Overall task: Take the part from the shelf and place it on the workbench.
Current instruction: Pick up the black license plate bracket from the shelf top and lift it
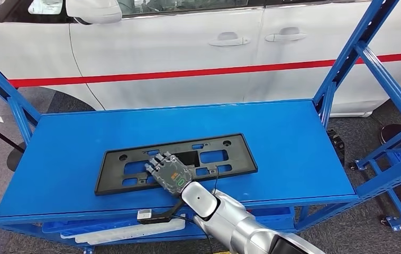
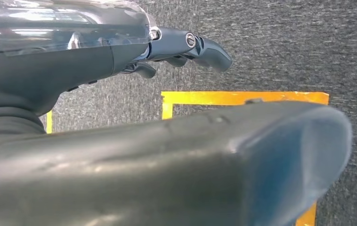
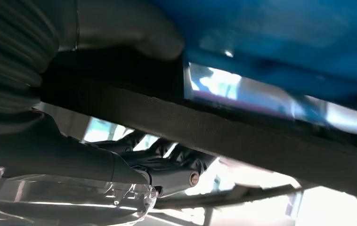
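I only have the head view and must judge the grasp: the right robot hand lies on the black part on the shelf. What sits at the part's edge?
Observer: The right wrist view shows the right robot hand with its thumb on one side of the black part and its dark fingers on the other.
Operator: Clamped?
Observer: Not plainly; light shows between the fingers and the part.
Operator: And the left robot hand?
Observer: The left robot hand hangs over grey carpet by a yellow floor line, holding nothing.
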